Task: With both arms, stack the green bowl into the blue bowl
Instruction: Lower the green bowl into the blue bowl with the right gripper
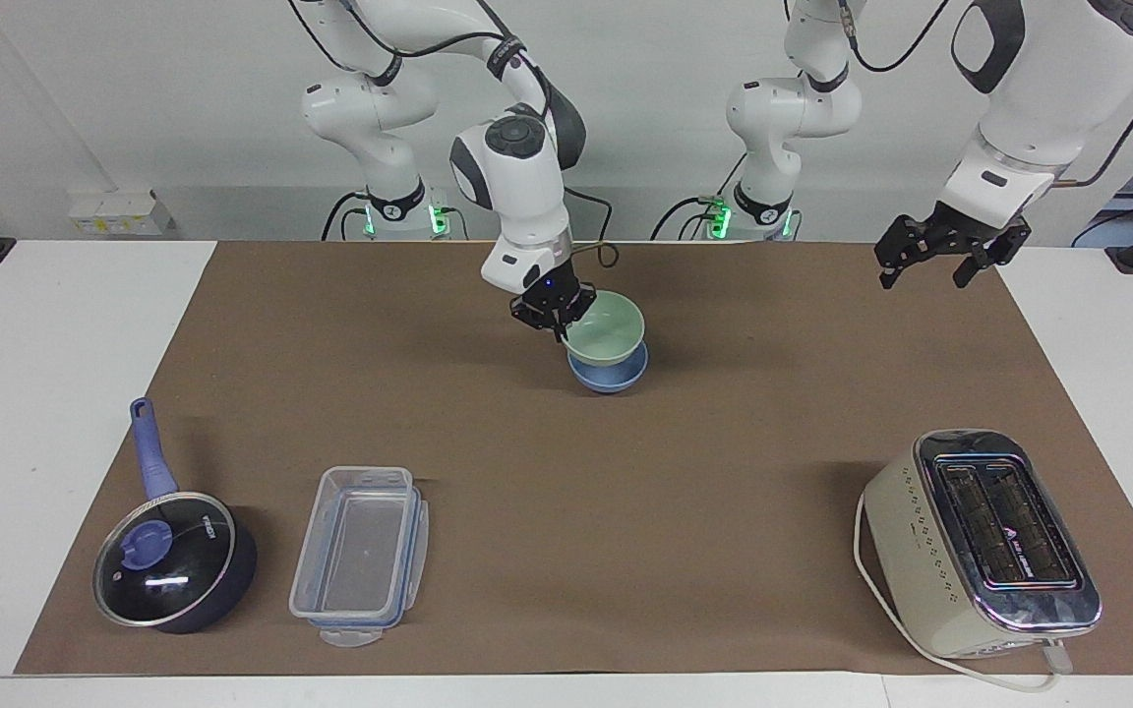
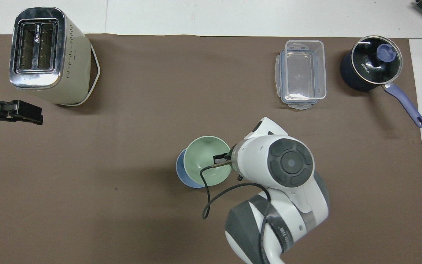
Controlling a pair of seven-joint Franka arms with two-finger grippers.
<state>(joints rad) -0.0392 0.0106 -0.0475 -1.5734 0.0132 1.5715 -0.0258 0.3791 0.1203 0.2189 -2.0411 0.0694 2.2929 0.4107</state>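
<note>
My right gripper is shut on the rim of the pale green bowl and holds it, slightly tilted, right over the blue bowl in the middle of the brown mat. I cannot tell if the green bowl's bottom and the blue bowl's rim touch. In the overhead view the green bowl covers most of the blue bowl, with the right gripper on the green bowl's rim. My left gripper is open and empty, waiting in the air over the mat's corner at the left arm's end.
A cream toaster stands far from the robots at the left arm's end. A clear plastic container and a dark lidded pot with a blue handle stand far from the robots at the right arm's end.
</note>
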